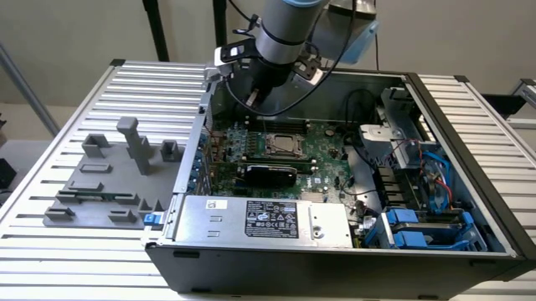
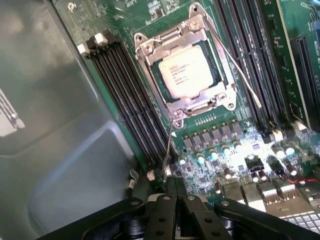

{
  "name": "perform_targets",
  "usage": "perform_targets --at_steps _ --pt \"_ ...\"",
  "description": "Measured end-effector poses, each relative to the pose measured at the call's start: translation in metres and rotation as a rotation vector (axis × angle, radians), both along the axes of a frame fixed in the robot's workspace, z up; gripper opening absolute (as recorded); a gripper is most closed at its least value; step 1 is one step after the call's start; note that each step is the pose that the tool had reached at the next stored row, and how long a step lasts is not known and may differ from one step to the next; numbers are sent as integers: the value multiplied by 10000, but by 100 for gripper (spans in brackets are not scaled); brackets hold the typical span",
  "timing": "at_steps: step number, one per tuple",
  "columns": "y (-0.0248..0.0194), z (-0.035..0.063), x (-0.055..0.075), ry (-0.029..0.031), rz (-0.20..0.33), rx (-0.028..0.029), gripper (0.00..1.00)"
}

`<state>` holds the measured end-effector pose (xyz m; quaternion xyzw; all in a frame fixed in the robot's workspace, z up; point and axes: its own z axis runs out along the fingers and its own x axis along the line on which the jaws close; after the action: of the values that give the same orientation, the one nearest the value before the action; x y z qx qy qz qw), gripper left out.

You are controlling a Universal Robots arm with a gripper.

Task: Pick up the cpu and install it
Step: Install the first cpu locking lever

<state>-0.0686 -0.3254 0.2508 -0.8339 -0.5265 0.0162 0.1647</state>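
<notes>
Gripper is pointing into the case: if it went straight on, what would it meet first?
Most likely the motherboard, right beside the thin wire lever of the socket, short of the cpu seated there. The shut gripper lines up with that lever in the wrist view, though depth is unclear.

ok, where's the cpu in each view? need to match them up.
Exterior view: the cpu sits at the middle of the motherboard, inside the open case.
Wrist view: the cpu lies between two banks of black memory slots.
Shared landmark: the silver socket frame around it.
</notes>
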Motion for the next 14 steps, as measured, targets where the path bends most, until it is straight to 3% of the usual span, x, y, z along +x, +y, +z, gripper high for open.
perform_targets --at_steps 8,14 --pt "-3 -1 346 -1 -1 56 11" --pt "-13 -61 382 -1 -5 67 11"
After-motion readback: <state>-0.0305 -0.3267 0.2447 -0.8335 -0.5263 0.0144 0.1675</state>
